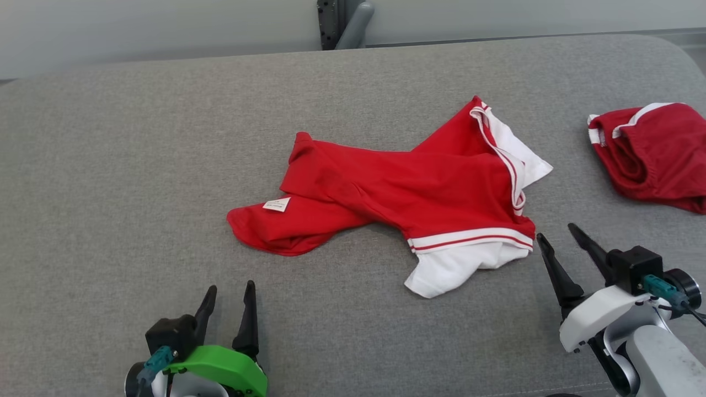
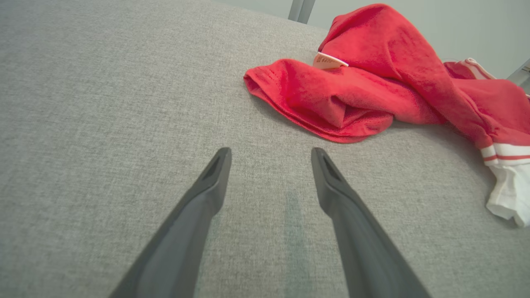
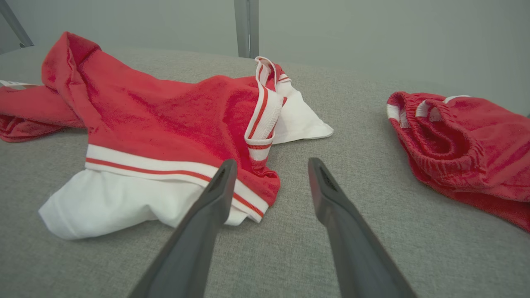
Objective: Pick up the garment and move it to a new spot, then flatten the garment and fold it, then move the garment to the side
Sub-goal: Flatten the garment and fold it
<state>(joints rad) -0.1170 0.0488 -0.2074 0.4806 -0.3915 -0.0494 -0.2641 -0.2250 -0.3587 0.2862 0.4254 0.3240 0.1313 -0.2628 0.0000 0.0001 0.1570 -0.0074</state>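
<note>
Head view: crumpled red garment point(image 1: 419, 190) on woven grey cushion point(image 1: 138, 165); left gripper point(image 1: 231, 285) and right gripper point(image 1: 555, 230) spread, empty; red shorts point(image 1: 656, 151) cut off right.

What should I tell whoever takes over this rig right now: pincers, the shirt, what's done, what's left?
Left pincer: open, empty, short of the crumpled red fabric shirt with white sleeves.
Right pincer: open, empty, tips close beside its striped hem corner.
Shirt: middle of the grey upholstered surface, twisted, unfolded; a second bunched red garment lies to its right.
Done: nothing confirmable; can't tell whether it was already relocated.
Left: flatten, fold, move aside.
</note>
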